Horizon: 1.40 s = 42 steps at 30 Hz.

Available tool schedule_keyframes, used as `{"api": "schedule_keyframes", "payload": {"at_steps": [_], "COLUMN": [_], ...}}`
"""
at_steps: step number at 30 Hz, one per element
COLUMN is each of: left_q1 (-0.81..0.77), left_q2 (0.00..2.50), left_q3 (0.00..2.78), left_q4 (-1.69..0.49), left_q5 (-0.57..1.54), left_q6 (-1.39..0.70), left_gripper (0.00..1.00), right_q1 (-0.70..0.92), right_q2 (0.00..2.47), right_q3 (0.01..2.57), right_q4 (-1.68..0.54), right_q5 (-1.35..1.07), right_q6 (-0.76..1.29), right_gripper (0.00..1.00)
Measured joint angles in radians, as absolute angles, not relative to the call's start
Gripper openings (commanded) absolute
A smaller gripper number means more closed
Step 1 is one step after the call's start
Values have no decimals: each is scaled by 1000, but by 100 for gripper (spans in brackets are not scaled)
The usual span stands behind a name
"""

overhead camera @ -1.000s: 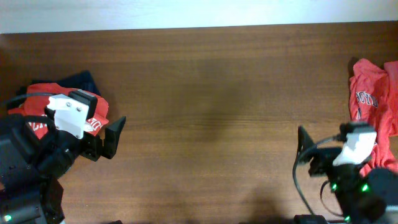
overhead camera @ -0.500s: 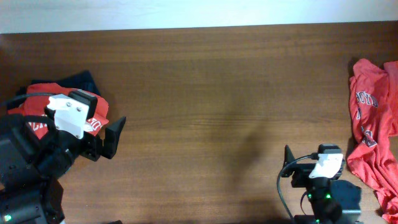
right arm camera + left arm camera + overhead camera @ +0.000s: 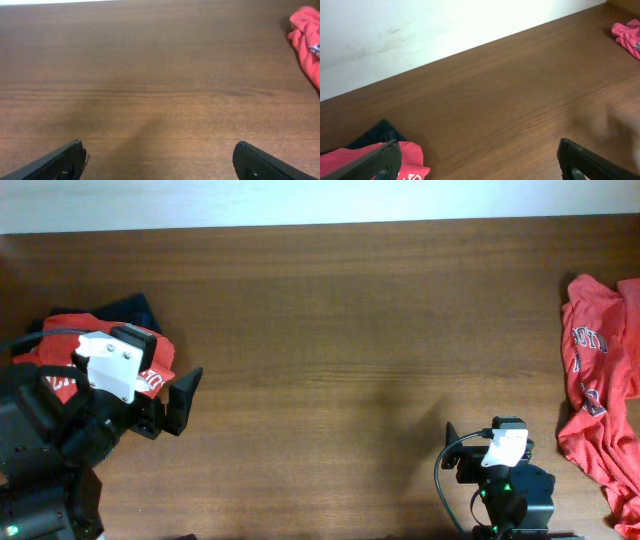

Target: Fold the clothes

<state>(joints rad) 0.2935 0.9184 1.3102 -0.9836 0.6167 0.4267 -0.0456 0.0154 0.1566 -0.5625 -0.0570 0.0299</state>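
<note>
Overhead, I'm seeing a crumpled red T-shirt (image 3: 600,380) lying at the worktop's (image 3: 330,330) right edge, and a folded red shirt (image 3: 60,330) with a navy garment (image 3: 130,308) peeking out behind it at the left. The left fingers (image 3: 185,400) are hovering just beside that stack, spread wide and empty. The right fingers (image 3: 455,460) are hanging released near the front edge, well apart from the crumpled shirt. Left wrist: I'm getting the stack's corner at lower left. Right wrist: it's showing bare wood between spread fingers, red cloth at top right. I'm judging the cotton light and limp, so I'm planning to pinch a shoulder or hem corner. Against a second ago, the right arm has backed away from the shirt; the left hasn't moved.
</note>
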Motion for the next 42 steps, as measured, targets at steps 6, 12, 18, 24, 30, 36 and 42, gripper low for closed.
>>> {"api": "schedule_keyframes", "payload": {"at_steps": [6, 12, 18, 24, 30, 36, 42], "left_q1": [294, 294, 294, 294, 294, 287, 230], "left_q2": [918, 918, 918, 918, 918, 918, 895], "left_q3": [1310, 1310, 1310, 1310, 1310, 1310, 1283], "left_q4": [-984, -984, -984, -984, -984, -984, -967], "left_q5": [617, 617, 617, 617, 617, 616, 569], "left_q6": [427, 427, 427, 427, 427, 427, 427], "left_gripper": [99, 99, 99, 99, 99, 99, 99], "right_q1": [-46, -46, -46, -46, -46, -46, -46], "right_q2": [16, 16, 16, 16, 16, 16, 16], "right_q3": [157, 157, 157, 157, 157, 157, 157], "right_q4": [-562, -562, -562, -562, -562, -562, -562], "right_q5": [-57, -57, -57, -57, -57, -57, -57], "right_q6": [30, 30, 30, 30, 30, 29, 30], "right_gripper": [99, 99, 99, 99, 99, 99, 99]}}
